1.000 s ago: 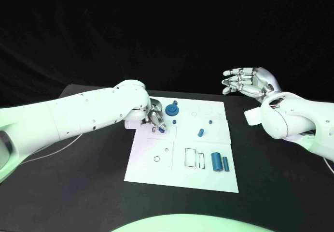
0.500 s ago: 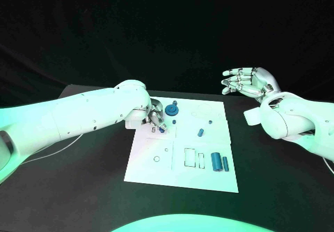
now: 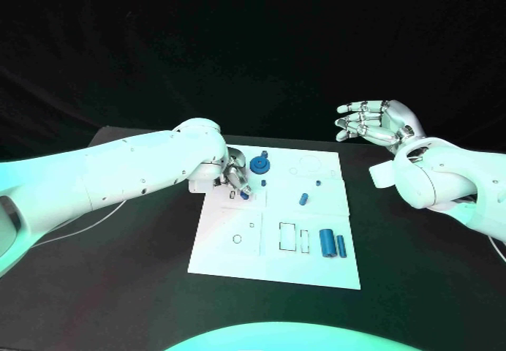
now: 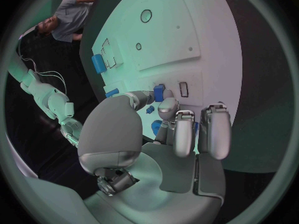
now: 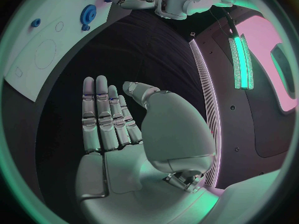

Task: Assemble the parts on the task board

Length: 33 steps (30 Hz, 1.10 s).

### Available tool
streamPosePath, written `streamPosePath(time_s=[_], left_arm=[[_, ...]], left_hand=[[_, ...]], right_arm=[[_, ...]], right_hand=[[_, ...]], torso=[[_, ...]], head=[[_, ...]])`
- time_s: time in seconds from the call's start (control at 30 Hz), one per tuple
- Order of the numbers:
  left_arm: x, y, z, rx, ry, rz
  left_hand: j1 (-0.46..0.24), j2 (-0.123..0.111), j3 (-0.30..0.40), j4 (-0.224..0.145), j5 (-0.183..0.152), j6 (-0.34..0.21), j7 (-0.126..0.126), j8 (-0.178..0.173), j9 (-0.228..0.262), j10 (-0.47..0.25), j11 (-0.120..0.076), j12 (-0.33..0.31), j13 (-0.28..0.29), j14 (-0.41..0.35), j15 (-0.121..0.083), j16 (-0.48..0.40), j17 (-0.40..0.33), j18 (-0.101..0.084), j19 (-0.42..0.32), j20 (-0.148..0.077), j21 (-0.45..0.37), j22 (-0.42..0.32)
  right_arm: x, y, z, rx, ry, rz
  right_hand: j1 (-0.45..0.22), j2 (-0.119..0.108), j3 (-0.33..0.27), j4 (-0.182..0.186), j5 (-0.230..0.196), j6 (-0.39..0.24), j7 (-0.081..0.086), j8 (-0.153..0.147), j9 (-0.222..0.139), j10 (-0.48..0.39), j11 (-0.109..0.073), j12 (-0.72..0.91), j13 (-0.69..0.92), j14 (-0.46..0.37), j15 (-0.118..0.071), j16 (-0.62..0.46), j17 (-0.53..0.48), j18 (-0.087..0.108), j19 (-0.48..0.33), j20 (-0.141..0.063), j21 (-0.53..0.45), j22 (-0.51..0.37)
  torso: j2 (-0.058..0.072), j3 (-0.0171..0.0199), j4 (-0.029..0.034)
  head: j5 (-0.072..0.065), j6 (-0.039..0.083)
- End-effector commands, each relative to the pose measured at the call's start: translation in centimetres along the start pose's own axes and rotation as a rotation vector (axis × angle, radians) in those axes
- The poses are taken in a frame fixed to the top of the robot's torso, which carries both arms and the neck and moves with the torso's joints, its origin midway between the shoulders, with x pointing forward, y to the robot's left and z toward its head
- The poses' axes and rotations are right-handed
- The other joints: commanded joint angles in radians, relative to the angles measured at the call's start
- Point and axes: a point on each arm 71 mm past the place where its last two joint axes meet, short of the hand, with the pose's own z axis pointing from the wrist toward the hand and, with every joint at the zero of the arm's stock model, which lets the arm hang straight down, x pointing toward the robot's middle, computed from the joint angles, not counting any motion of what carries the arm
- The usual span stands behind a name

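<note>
The left hand (image 3: 234,175) pinches one small blue plastic peg (image 3: 243,194) at the white task board's (image 3: 243,256) far-left corner. Several other blue parts lie on the board. The right hand (image 3: 377,126) hovers released, fingers apart, beyond the far-right corner.

task board (image 3: 276,256): matt white plate | parts (image 3: 328,243): smooth blue plastic | hands (image 3: 379,126): glossy silver metal look | arms (image 3: 116,172): smooth white shell | table (image 3: 105,292): matt black
</note>
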Motion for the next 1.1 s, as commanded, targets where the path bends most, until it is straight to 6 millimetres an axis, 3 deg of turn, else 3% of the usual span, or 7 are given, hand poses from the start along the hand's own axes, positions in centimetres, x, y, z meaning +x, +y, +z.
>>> streamPosePath(time_s=[0.03,1.1], left_arm=[[0.61,0.24,0.26,-0.011,0.042,0.024],[0.84,0.48,0.44,-0.036,0.056,0.029]], left_hand=[[-0.001,0.008,0.212,-0.212,0.004,0.001,-0.005,0.003,0.002,0.006,0.002,0.003,0.001,0.106,-0.007,0.004,0.263,-0.008,0.01,0.0,0.004,0.06],[-0.011,0.011,0.21,-0.206,0.007,0.004,-0.007,0.005,0.007,0.011,0.002,0.006,0.004,0.106,-0.008,0.004,0.263,-0.007,0.008,0.0,0.002,0.057]], right_arm=[[0.19,0.04,0.0,-0.005,0.017,0.005],[0.14,0.04,-0.07,-0.007,0.017,0.005]], right_hand=[[-0.007,0.0,-0.004,0.001,0.005,0.009,0.057,-0.005,-0.002,-0.001,0.01,-0.002,-0.001,-0.002,0.008,-0.004,0.0,0.008,-0.001,0.007,-0.006,-0.001],[-0.006,0.001,-0.004,0.0,0.006,0.009,0.058,-0.005,-0.002,-0.001,0.01,-0.002,-0.004,-0.002,0.009,-0.006,0.001,0.008,0.0,0.007,-0.008,-0.004]], torso=[[0.0,-0.0004,0.0003],[0.0,0.0,-0.0001]], head=[[0.0,-0.001],[0.0,-0.004]])
